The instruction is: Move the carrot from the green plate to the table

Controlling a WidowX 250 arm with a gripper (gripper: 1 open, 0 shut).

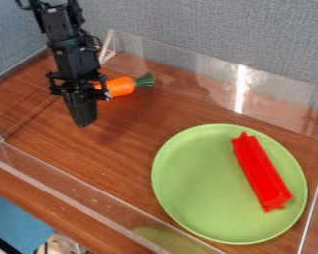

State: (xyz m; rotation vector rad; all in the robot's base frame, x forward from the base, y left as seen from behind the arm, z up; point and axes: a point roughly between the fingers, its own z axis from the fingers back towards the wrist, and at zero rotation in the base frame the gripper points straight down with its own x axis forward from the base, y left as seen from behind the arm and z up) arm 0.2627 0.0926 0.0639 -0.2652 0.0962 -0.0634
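The orange carrot (119, 86) with its green stem end lies on the brown wooden table (69, 164) at the back left, well away from the green plate (202, 189). My gripper (82, 119) points down at the table just in front and to the left of the carrot, partly covering its left end. Its fingers are pressed together with nothing between them. The plate rests at the front right of the table.
A red ridged bar (261, 171) lies on the right half of the plate. Clear acrylic walls (241, 84) run along the table's back and front edges. A grey fabric wall stands behind.
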